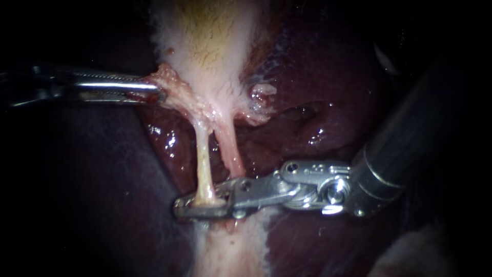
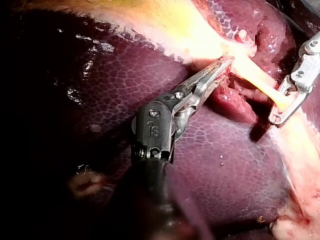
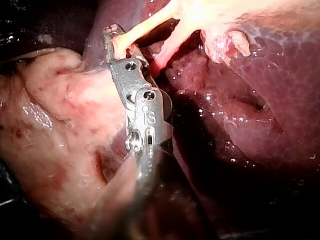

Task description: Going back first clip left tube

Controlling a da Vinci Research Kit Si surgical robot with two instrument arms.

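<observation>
Right tube (image 1: 229,149) beside left tube (image 1: 203,164)

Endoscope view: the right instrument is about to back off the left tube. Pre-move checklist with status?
1. Left instrument jaws shut on the gallbladder edge: ok.
2. Left tube straight and in view: ok.
3. Clip seated on the left tube: cannot tell; the right instrument covers that spot.
4. Right instrument free of the left tube: not ok; its tip is at the tube's lower end.
5. Path back over the liver unobstructed: ok.
</observation>
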